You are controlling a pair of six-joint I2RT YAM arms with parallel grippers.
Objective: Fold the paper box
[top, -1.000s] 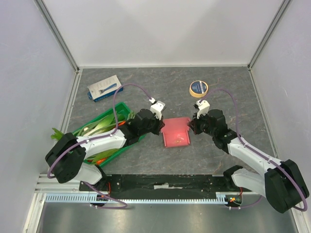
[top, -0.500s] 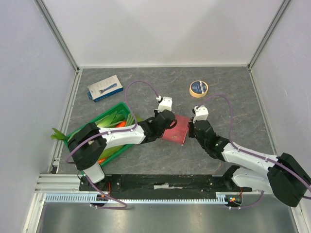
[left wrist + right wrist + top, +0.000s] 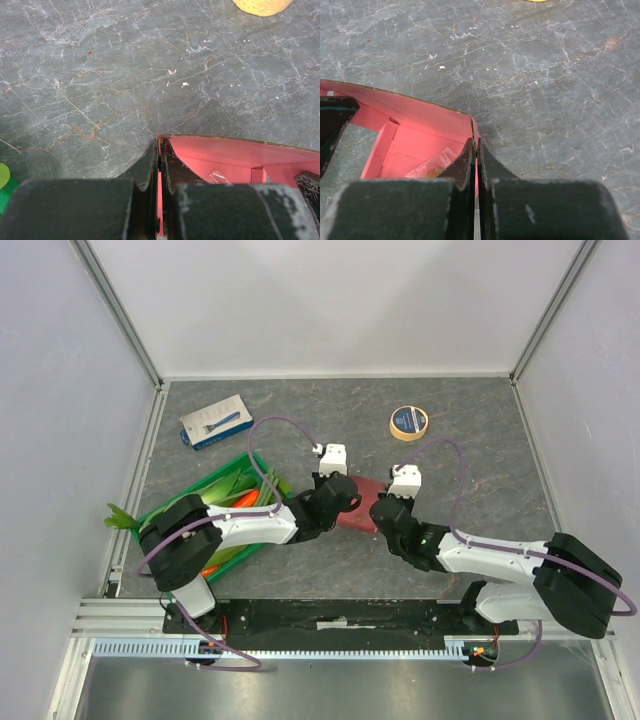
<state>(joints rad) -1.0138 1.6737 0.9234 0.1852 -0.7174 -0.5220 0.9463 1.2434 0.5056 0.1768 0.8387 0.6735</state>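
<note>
The left claw (image 3: 160, 150) is pinched shut on one thin wall of the paper box (image 3: 358, 512). The right claw (image 3: 475, 146) is pinched shut on the wall at the other end. The pink box sits between both claws, in the middle of the gray counter (image 3: 470, 405). A green crate (image 3: 205, 482) is near, on the left.

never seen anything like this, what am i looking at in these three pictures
Two robot arms, bolted at the near edge of a grey table. One picture looks down from above; the other two come from a camera on each wrist, looking past its own claw. The left claw and right claw are each shut on a wall of the pink paper box, at opposite sides. Also there: a green crate of vegetables, a blue-and-white package and a round yellow thing.
</note>
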